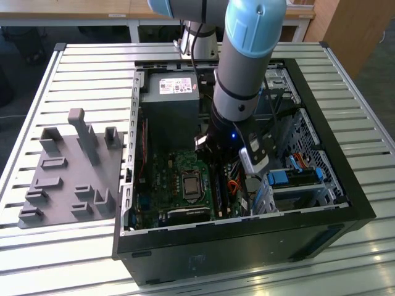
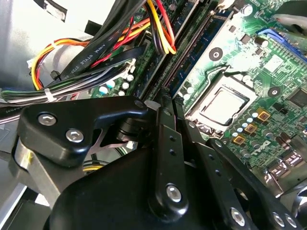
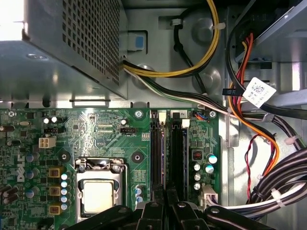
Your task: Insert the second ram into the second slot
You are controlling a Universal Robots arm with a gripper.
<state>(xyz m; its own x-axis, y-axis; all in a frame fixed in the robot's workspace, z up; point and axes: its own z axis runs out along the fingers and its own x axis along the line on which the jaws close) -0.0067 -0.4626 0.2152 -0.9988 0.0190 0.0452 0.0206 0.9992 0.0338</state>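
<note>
A slatted metal worktop [image 1: 80, 74] is seen w/ an open black PC box [image 1: 247, 253] near its middle. A grey plastic tray [image 1: 68, 179] w/ pegs is laid by the worktop's edge at the exterior view's left. Wood desks [image 1: 62, 15] are seen behind the worktop. The arm [image 1: 247, 61] is reached down into the box. In the first wrist view the claw [image 3: 165, 201] is pinched almost shut on nothing. The claw is held over the green board [image 3: 110, 129], btw. two black slots, near the box's far side in the exterior view.
</note>
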